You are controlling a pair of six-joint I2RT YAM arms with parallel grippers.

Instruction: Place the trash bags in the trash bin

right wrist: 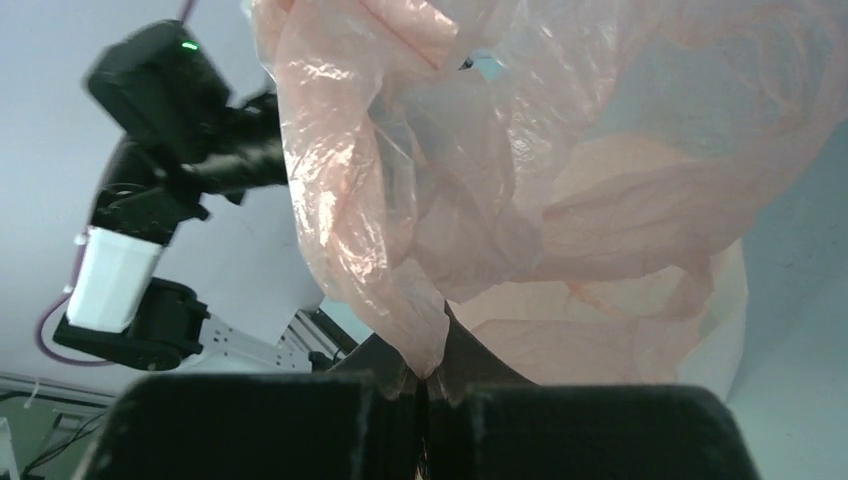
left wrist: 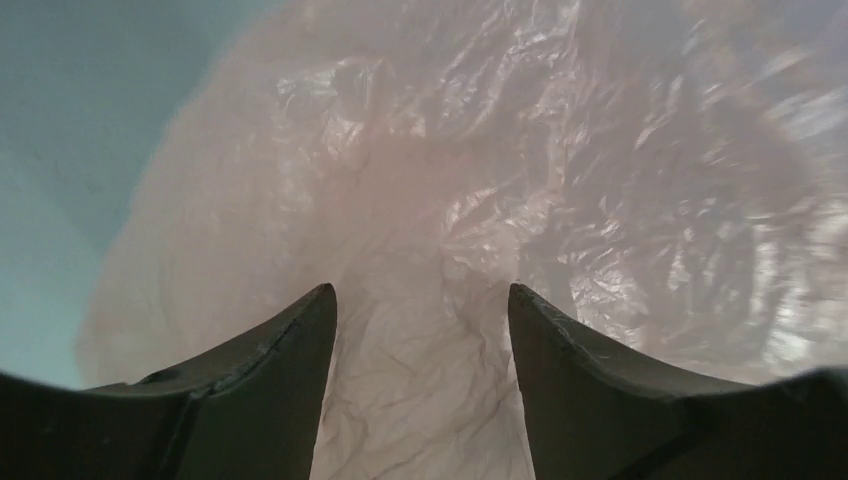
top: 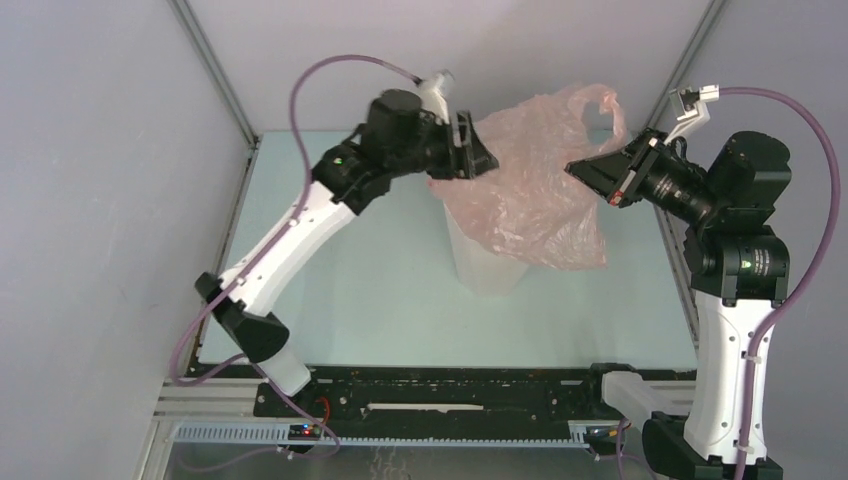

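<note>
The step in hand looks like spreading the bag's mouth over the bin, with the lining itself not yet done; the pale-pink trash bag (top: 530,200) hangs in the air between the two arms, its lower folds draped over the rim and front of the translucent white trash bin (top: 487,272), which stands upright on the pale green table (top: 340,300) directly beneath it; one handle loop (top: 601,103) sticks up at the far side. The right gripper (top: 574,169) has its fingers pressed together on a gathered twist of film, plain in the right wrist view, where the wrinkled plastic runs down into the shut tips (right wrist: 425,385). The left gripper (top: 483,156) stands spread, and the left wrist view shows its two dark fingers (left wrist: 275,350) apart with crumpled film (left wrist: 450,180) filling the gap between them; whether the pads touch the plastic I cannot tell. As for pose, the left arm (top: 290,235) reaches up and across from its base, wrist turned to the right into the bag's left side; the right arm (top: 735,300) rises nearly straight, its wrist bent leftward, so the grippers face each other across the bag above the bin. The next move probably calls for the left fingers to close on a single layer, then for both arms to lower the film into the bin; thin film may slip or bunch.
</note>
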